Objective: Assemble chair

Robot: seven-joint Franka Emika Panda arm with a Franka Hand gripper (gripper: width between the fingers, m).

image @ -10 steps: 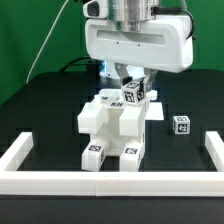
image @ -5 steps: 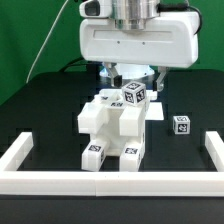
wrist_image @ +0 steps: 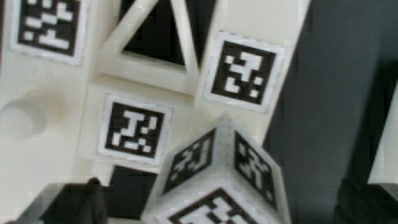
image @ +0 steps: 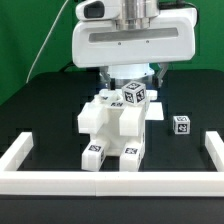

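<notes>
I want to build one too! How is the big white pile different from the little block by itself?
The big pile is several chunky parts pressed together; the little block is one small piece. The pile shows several tags; the block shows fewer. The pile sits mid-table; the block lies apart, toward the exterior view's right. Both are white and tagged, on the black table.

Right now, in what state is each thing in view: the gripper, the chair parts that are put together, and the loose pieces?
gripper: hangs over the tagged cube; open.
chair stack: blocky white parts put together, standing on the table, not yet a whole chair.
tagged cube: sits on top of the chair stack, one corner toward the exterior camera.
small tagged block: lies alone at the exterior view's right, untouched.
</notes>
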